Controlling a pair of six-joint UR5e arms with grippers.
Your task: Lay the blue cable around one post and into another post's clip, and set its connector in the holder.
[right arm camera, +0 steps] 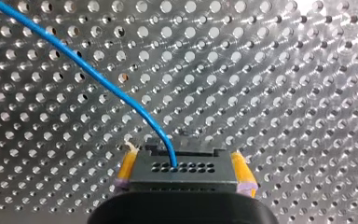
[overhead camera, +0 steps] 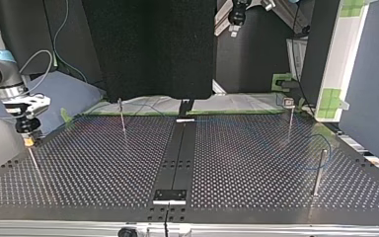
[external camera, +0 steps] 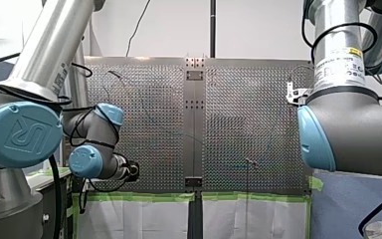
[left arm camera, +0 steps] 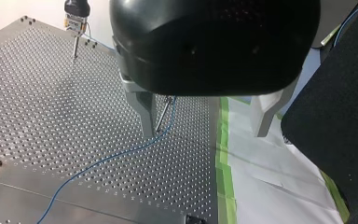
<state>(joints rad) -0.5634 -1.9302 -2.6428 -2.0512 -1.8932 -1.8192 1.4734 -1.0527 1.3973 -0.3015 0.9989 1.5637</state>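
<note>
Perforated metal table (overhead camera: 256, 163) fills the top view, split down the middle by a black centre strip (overhead camera: 177, 158), with green tape (overhead camera: 143, 112) along its far edge. At that view's left, close to the table's side rim, my right gripper (overhead camera: 28, 139) hangs at the top of a thin post (overhead camera: 35, 165). A second post (overhead camera: 122, 118) stands further right. Open plate lies between them and across the middle. Past the strip a far post (overhead camera: 290, 118) and a near post (overhead camera: 320, 170) stand near the right rim.

The right wrist view shows the grasp. Yellow pads (right arm camera: 127, 163) are clenched on a black connector (right arm camera: 182, 167), and the blue cable (right arm camera: 93, 74) rises from its top and curves off over the holes.

The left wrist view shows my left gripper (left arm camera: 205, 133). Its metal fingers (left arm camera: 145, 109) are spread wide and released, with nothing between them. One finger stands just beside a slim post (left arm camera: 164, 113), and the cable runs along the plate past that post's foot. I cannot tell whether they touch.
</note>
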